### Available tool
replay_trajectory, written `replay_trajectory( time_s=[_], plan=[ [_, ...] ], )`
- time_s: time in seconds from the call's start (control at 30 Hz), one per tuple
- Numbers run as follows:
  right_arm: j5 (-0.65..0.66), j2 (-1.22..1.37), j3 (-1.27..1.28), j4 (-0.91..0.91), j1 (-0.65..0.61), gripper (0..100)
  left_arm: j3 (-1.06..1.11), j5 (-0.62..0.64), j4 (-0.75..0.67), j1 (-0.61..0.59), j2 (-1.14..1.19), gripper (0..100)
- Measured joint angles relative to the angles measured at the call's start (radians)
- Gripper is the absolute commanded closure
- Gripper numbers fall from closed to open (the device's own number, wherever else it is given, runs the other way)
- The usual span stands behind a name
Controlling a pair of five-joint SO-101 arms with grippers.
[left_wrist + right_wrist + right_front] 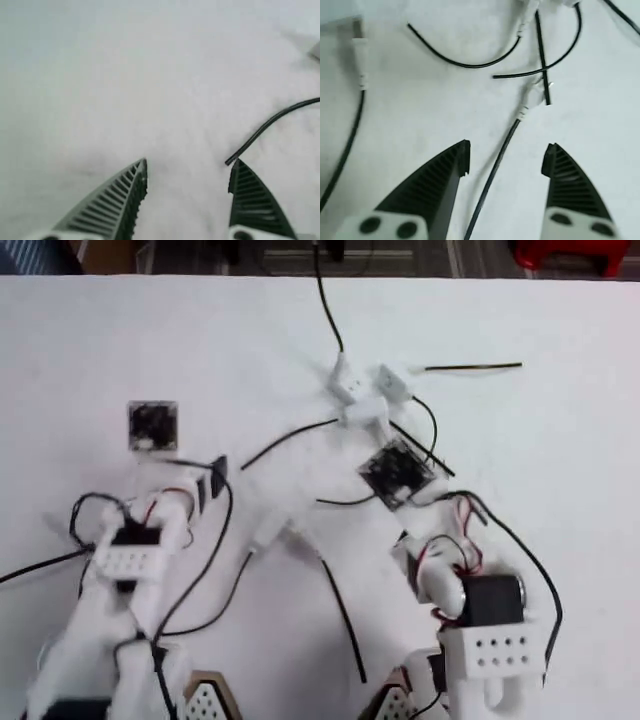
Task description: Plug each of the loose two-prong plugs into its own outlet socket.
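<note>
Two arms, white sockets and white plugs on a white table (560,490).

In the high view, from the left: the left arm carries a black camera board on its wrist. Two plugs sit mid-table, and a socket cluster (365,412) of three lies farther back. The second camera board is on the right arm's wrist. The left wrist view adds the left gripper (187,170), released and empty, with a cable end (230,161) by one fingertip. The right wrist view adds the right gripper (505,152), spread wide, with a black cable (492,175) running between its fingers to a corded plug (532,95).
</note>
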Motion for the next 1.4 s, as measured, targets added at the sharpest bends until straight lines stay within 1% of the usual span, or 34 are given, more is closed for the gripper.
replay_trajectory(
  time_s=[0.03,0.1,0.2,0.27,0.37,0.5,0.63,0.73,0.83,1.03,1.13,1.23,1.3,1.4],
  plan=[
    [0.015,-0.021,0.054,-0.064,0.029,76.5,-0.028,-0.017,0.023,0.011,0.031,74],
    [0.043,-0.040,0.166,-0.203,0.044,76.5,-0.068,-0.049,0.071,0.037,0.078,74],
    [0.084,-0.043,0.322,-0.408,0.032,76.5,-0.097,-0.069,0.103,0.051,0.117,74],
    [0.098,-0.043,0.377,-0.479,-0.006,76.5,-0.100,-0.069,0.107,0.051,0.123,74],
    [0.100,-0.043,0.385,-0.474,-0.092,76.5,-0.100,-0.069,0.107,0.051,0.129,74],
    [0.100,-0.043,0.385,-0.391,-0.258,76.6,-0.101,-0.069,0.107,0.060,0.129,74],
    [0.011,-0.014,0.338,-0.328,-0.396,79.5,-0.101,-0.069,0.117,0.081,0.129,74],
    [-0.032,0.097,0.267,-0.327,-0.456,80.8,-0.101,-0.069,0.117,0.101,0.129,74],
    [-0.049,0.290,0.157,-0.327,-0.477,80.8,-0.101,-0.069,0.117,0.098,0.129,74],
    [-0.060,0.804,-0.120,-0.327,-0.477,80.8,-0.101,-0.068,0.146,0.103,0.129,74],
    [-0.063,1.010,-0.233,-0.315,-0.477,80.8,-0.101,-0.068,0.146,0.101,0.129,74],
    [-0.064,1.125,-0.322,-0.290,-0.474,80.9,-0.101,-0.066,0.146,0.100,0.129,74],
    [-0.068,1.149,-0.356,-0.276,-0.476,81.0,-0.104,-0.064,0.146,0.098,0.129,74],
    [-0.112,1.158,-0.379,-0.275,-0.480,81.0,-0.118,-0.064,0.146,0.097,0.129,74]
  ],
)
